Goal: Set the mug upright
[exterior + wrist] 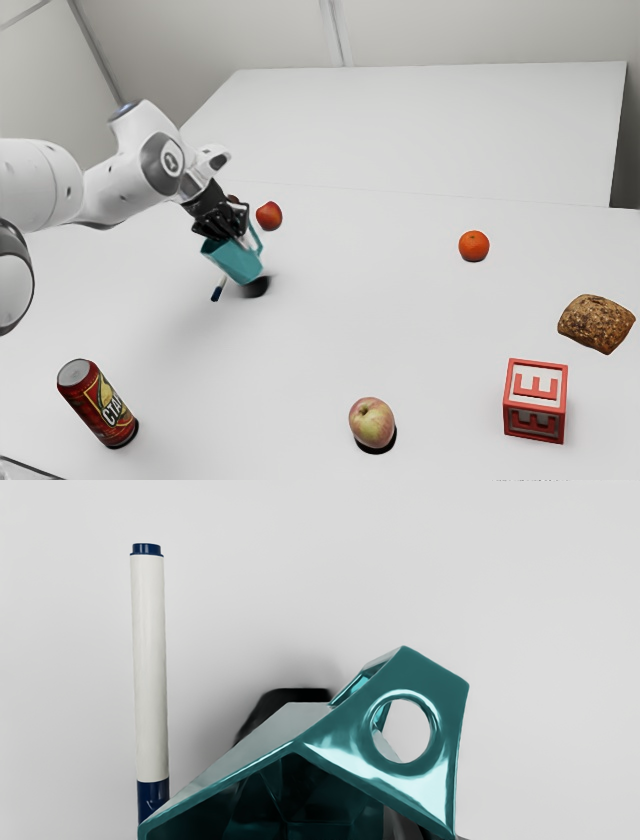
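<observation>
Exterior view, teal mug (234, 262), long axis tilted, mouth angled upward

A broad white bench (300, 380) is stretching across the near part of the scene. Beyond it, a large pale flat surface (430, 130) is reaching toward the far wall (480, 30), where a narrow upright strip (337, 30) is running down. Another pale wall (45, 80) is standing at the exterior view's far left, with a grey line (95, 50) edging it. Soft light is falling over the room, leaving gentle shading on the bench
</observation>
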{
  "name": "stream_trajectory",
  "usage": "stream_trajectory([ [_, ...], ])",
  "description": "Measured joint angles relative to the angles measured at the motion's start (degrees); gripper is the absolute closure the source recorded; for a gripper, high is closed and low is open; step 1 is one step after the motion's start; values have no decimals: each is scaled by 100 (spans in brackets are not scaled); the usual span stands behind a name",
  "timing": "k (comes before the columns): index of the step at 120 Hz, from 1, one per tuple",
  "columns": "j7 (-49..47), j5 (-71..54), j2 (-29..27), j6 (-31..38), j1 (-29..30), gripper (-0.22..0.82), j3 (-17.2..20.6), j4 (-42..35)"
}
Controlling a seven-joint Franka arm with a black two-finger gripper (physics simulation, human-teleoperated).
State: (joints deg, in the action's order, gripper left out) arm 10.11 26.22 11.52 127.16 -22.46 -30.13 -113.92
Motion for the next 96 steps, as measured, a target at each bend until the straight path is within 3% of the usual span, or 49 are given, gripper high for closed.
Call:
stream_trajectory([
  [54, -1490, -982, 136, -13, -154, 77, -26, 93],
  [96, -2161, -1490, 461, -549, -225, 77, -27, 569],
])
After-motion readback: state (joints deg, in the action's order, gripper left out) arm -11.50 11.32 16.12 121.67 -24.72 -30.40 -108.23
